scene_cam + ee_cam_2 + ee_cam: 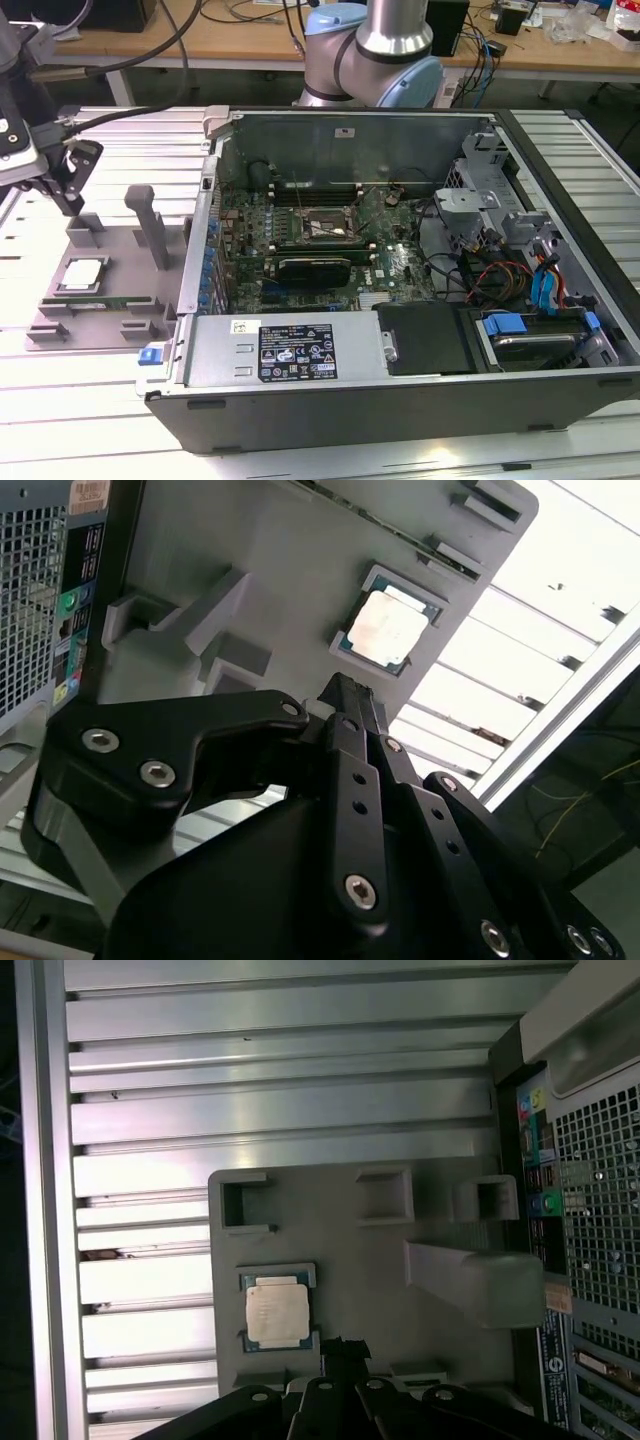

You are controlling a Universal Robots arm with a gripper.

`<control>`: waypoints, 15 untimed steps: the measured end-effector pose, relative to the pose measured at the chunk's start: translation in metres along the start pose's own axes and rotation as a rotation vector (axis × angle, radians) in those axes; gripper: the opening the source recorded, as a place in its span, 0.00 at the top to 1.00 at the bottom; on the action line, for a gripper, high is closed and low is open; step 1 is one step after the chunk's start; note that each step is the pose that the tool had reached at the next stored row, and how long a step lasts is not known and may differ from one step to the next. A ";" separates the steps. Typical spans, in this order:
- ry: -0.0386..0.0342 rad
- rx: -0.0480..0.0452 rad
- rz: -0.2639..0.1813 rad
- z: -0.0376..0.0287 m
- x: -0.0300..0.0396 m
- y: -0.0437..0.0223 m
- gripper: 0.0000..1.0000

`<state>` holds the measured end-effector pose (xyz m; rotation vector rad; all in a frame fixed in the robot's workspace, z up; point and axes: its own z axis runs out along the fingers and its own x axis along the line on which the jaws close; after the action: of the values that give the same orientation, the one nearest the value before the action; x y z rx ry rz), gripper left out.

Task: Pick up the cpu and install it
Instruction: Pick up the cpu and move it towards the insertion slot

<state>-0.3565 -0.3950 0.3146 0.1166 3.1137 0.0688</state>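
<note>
Exterior view: your gripper (72,200) hangs clenched and empty near the grey tray (125,265); the cpu (83,273) sits in a recess there, likely to hold it square.

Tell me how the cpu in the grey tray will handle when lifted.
The cpu looks a thin, rigid plate, so probably stiff and light. Its metal top may be slippery. It lies flat in a recess of the grey tray, so rolling seems unlikely.

Silver-and-blue arm (372,55), black end effector (345,695)
</note>
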 end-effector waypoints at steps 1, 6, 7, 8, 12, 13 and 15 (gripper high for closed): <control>-0.0002 -0.0001 0.000 0.0007 0.0010 -0.0002 0.89; 0.0000 -0.0001 0.000 0.0023 0.0038 -0.0004 0.89; -0.0001 0.0000 0.000 0.0026 0.0042 -0.0004 0.89; -0.0001 -0.0001 0.000 0.0031 0.0051 -0.0005 0.89; 0.0000 0.0000 0.000 0.0050 0.0071 -0.0007 0.89; 0.0000 -0.0001 0.000 0.0061 0.0080 -0.0008 0.89; 0.0000 0.0000 0.000 0.0078 0.0101 -0.0011 0.89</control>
<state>-0.3664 -0.3950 0.3065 0.1165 3.1136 0.0687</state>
